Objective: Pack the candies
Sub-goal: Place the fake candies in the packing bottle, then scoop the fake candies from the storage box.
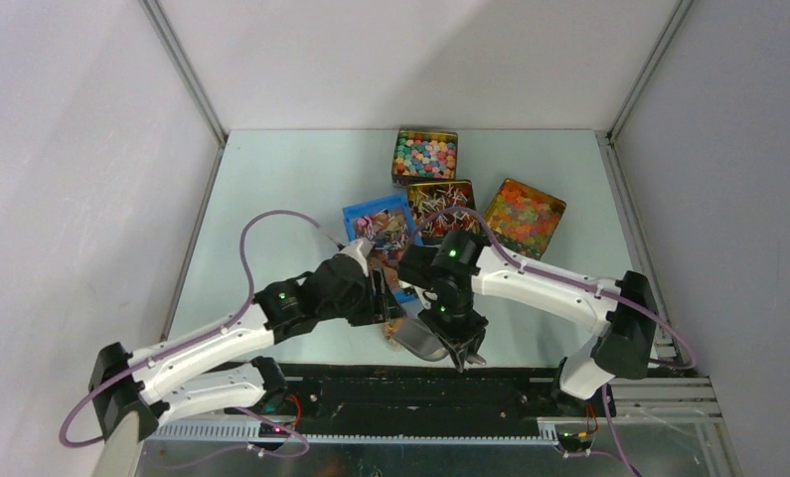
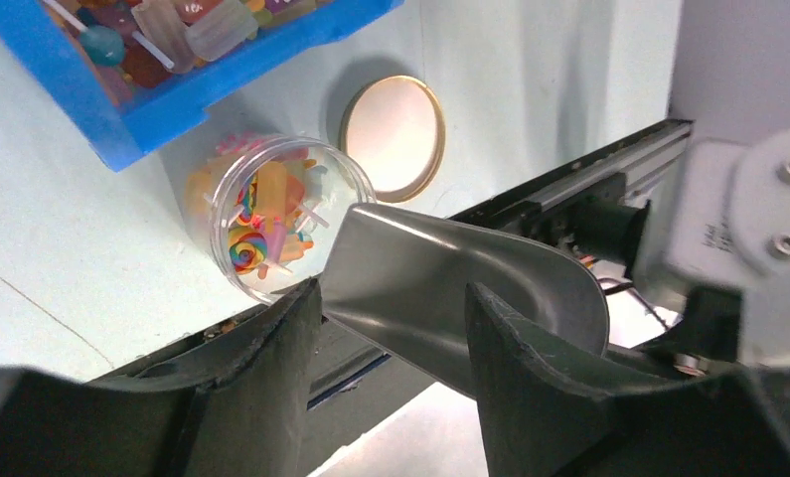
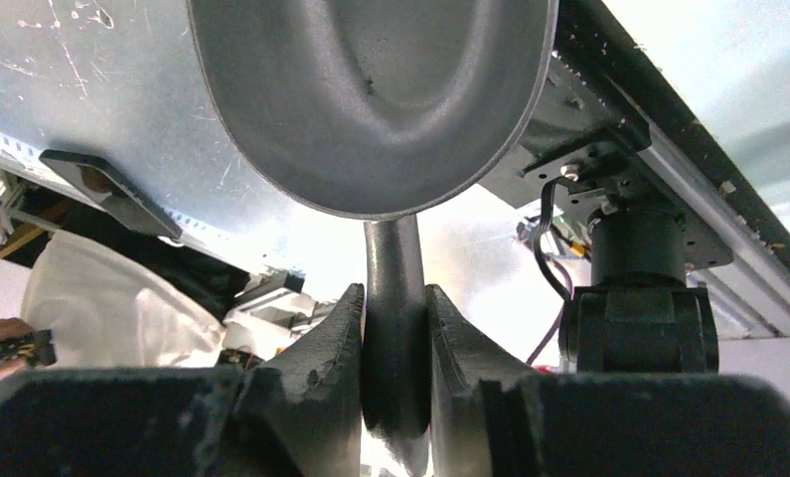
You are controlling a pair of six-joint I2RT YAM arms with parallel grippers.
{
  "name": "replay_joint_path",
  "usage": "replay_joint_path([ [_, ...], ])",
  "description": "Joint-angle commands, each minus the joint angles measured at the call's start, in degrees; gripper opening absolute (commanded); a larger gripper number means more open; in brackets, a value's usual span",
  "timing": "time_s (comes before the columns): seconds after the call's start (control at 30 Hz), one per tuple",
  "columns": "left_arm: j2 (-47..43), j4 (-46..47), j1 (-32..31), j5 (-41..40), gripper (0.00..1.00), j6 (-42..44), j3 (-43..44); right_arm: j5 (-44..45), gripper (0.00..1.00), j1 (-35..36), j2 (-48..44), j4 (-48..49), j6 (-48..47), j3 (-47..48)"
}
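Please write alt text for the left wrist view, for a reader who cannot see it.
A metal scoop points toward a clear jar of candies on a pale table. A round lid lies beside the jar, a blue box above it; the left gripper's open fingers frame the foreground.

Grey metal scoop (image 2: 410,278) beside a clear jar (image 2: 218,214), round lid (image 2: 392,137) nearby, blue tray (image 2: 172,99), tin of pastel balls (image 1: 424,155), tin of jellies (image 1: 523,215), seemingly orange-yellow

Bright, even lighting; wrist views blurred up close, slightly backlit.
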Motion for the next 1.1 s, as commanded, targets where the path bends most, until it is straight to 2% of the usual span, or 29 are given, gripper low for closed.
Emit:
replay_joint_path([
  [0.0, -5.8, 9.5, 4.3, 7.0, 0.61, -3.9, -4.5, 2.4, 0.0, 1.1, -5.6, 3.7, 1.3, -0.9],
  [0.23, -15.2, 18.6, 11.7, 12.4, 0.64, -9.1, -13.7, 8.5, 0.0, 2.6, -10.8, 6.5, 0.3, -3.3],
  [0.47, -20.7, 18.8, 17.0, 14.3, 0.65, -10.9, -17.4, 10.3, 0.0, 3.1, -16.1, 11.0, 0.5, -7.6],
  [0.8, -18.6, 14.6, 23.1, 17.8, 0.64, -6.9, -15.7, 6.0, 0.0, -0.8, -13.1, 10.5, 0.7, -6.5],
  [1.07, -12.1, 10.2, 30.8, 20.1, 0.61, 0.4, -10.6, 6.9, 0.0, -5.7, -5.3, 4.3, -0.3, 5.0],
])
